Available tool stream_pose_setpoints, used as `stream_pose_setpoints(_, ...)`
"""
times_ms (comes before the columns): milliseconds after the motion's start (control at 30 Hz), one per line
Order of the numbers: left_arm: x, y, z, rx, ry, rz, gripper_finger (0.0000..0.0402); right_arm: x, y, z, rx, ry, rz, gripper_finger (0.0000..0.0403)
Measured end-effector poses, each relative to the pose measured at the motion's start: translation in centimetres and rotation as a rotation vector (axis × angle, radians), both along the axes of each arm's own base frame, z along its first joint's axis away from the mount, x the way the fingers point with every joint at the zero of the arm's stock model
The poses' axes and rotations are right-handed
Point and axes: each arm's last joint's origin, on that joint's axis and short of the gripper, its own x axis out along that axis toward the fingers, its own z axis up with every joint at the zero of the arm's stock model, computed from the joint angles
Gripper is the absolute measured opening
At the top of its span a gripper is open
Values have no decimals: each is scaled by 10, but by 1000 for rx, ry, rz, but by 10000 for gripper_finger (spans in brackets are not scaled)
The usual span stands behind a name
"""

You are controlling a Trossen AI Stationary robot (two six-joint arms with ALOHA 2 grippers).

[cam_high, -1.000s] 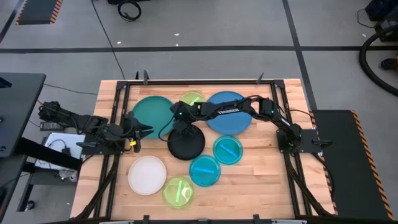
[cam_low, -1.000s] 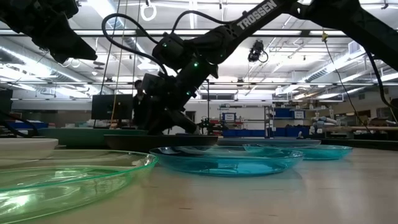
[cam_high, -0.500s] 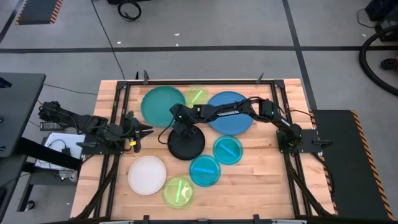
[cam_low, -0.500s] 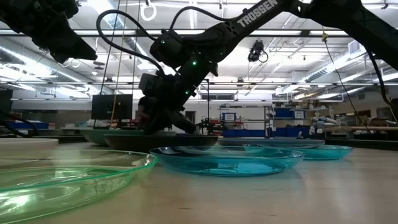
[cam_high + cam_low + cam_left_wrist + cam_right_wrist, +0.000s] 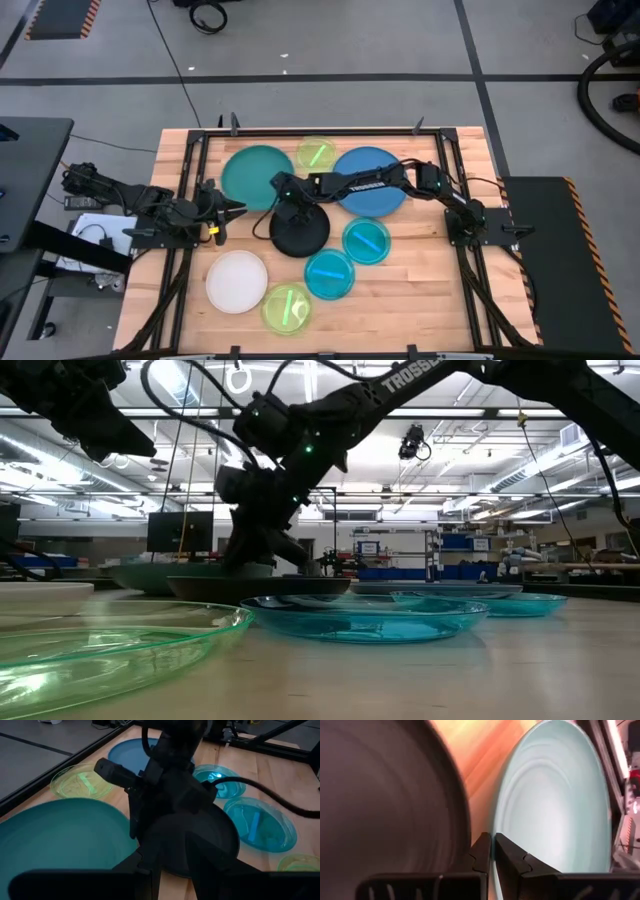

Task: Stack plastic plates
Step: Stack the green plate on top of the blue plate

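The large teal plate (image 5: 250,175) lies at the table's far left. My right gripper (image 5: 284,198) reaches across from the right and is shut on that plate's rim, next to the black plate (image 5: 299,232). The large blue plate (image 5: 372,182) and a lime plate (image 5: 318,155) lie at the far side. Two cyan plates (image 5: 366,240) (image 5: 330,275), the white plate (image 5: 237,281) and a second lime plate (image 5: 287,308) lie nearer. My left gripper (image 5: 238,209) waits open at the left, just off the teal plate's near edge. My right gripper pinches the teal plate's rim (image 5: 496,827) between its two fingers, on the side facing the black plate (image 5: 385,800). The fingers (image 5: 481,851) come slanting down from the table's right. Whether the held edge is off the wood, I cannot tell.
A black frame (image 5: 300,131) runs around the wooden tabletop. Cables trail along my right arm (image 5: 360,183), which spans above the blue plate. Bare wood (image 5: 420,290) shows at the near right.
The teal plate has slid toward the table's right and far edge in my right gripper's hold, moving toward the far lime plate, then settled back slightly toward the near side. My right gripper has shifted a little toward the near edge.
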Motion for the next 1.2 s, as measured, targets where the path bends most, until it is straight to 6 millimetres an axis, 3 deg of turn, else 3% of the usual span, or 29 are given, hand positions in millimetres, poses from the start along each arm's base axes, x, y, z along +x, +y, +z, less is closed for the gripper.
stream_pose_setpoints(333,0,0,0,0,0,0,91,7,20,24,-84,-11,-70,26)
stream_pose_setpoints(833,0,0,0,-1,0,1,91,0,43,26,-271,42,-321,26)
stream_pose_setpoints(1200,0,0,0,-16,-2,8,91,-24,45,53,-162,35,-565,26)
